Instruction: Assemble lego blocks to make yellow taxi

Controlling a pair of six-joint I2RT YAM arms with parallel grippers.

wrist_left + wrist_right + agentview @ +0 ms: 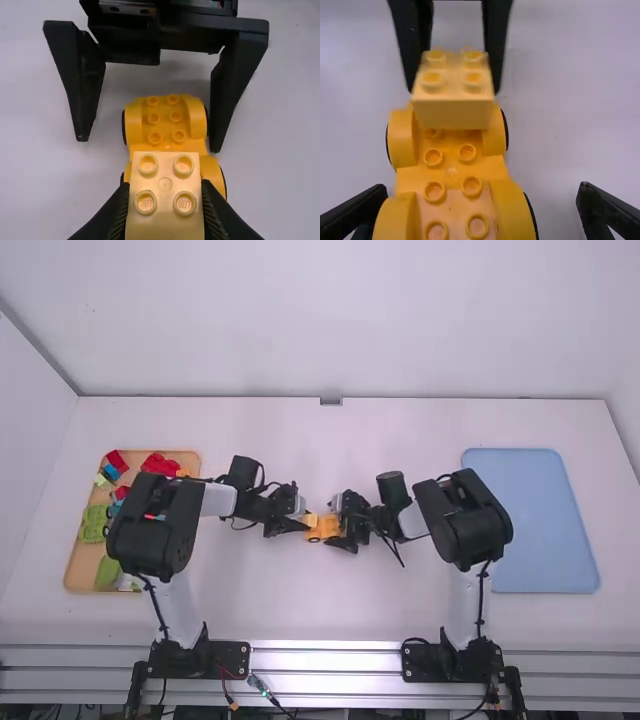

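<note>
In the high view the yellow toy car [326,530] is mid-table, with a paler yellow block [165,200] above its nine o'clock end, gripped by the left claw [306,524]. At the car's three o'clock end the right claw [339,525] is open, fingers either side of it. Farther out lie a tan tray [82,565] of coloured blocks [160,464] at nine and a blue tray [530,520] at three.
</note>
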